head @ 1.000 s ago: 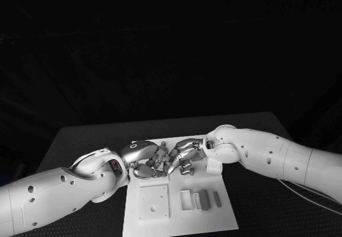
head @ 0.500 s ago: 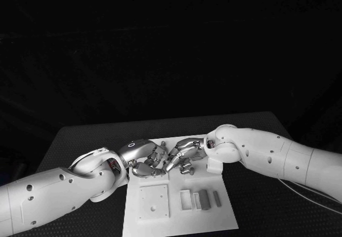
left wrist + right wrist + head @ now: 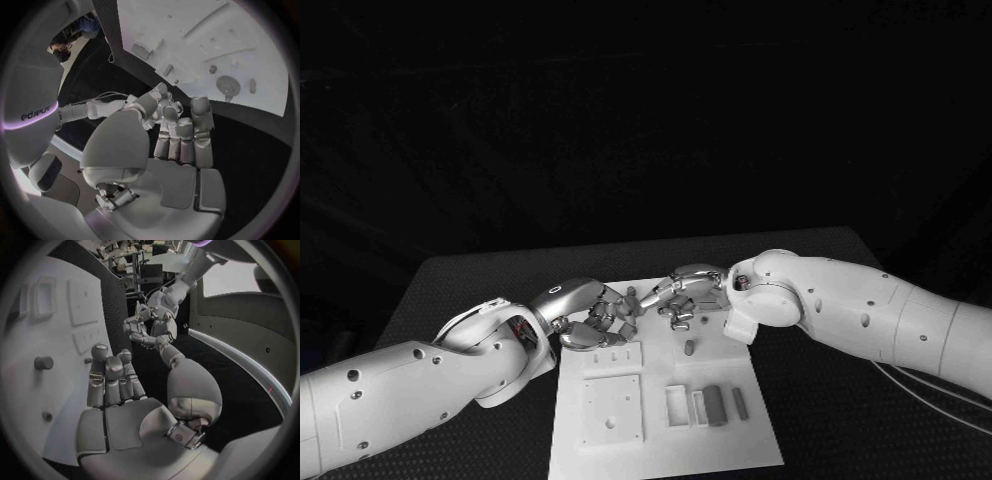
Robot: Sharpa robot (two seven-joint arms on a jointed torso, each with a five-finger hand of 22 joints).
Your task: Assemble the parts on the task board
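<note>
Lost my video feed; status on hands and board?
Left hand mostly closed, likely holding a small part; right hand opening, holding nothing. Board flat, grey bars lying on it. Nothing in the way.

I'm working in a robotics lab: black table (image 3: 473,285) with a white task board (image 3: 733,440), dark surroundings, cluttered desks and monitors (image 3: 150,272) behind.

Both hands have drawn apart over the task board (image 3: 733,420): the left hand (image 3: 589,318) and right hand (image 3: 684,295) no longer touch, uncovering a small peg (image 3: 688,348).
</note>
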